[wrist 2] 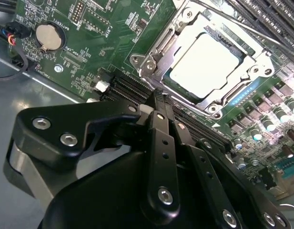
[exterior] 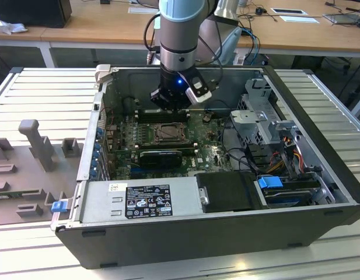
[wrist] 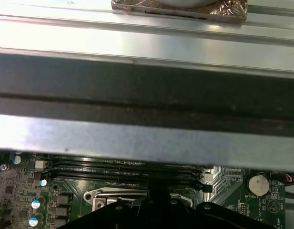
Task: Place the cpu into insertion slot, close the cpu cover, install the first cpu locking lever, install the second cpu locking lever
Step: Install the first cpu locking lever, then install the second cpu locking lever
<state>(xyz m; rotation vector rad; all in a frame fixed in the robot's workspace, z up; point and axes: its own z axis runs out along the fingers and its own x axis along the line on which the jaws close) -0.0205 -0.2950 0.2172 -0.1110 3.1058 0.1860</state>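
Observation:
The cpu (wrist 2: 204, 64) lies flat in the insertion slot (wrist 2: 185, 90), its silver top facing up. Around the chip, the cpu cover (wrist 2: 157, 46) is folded down flat, and the chip shows through its window. A thin metal locking lever (wrist 2: 242, 91) runs along one side of the socket; I cannot tell whether it is latched. My gripper (wrist 2: 158, 98) hovers beside the socket, over the long black memory slots (wrist 2: 130, 86), shut with nothing between its fingers. In the exterior view the gripper (exterior: 171, 102) hangs just behind the insertion slot (exterior: 168, 133), inside the open computer case.
A grey power-supply box (exterior: 144, 198) fills the case's near side. The drive cage (exterior: 267, 116) and cables (exterior: 285, 157) lie at the exterior view's right. The case wall (wrist: 147, 95) stands close behind the gripper. A coin battery (wrist 2: 47, 36) sits on the board.

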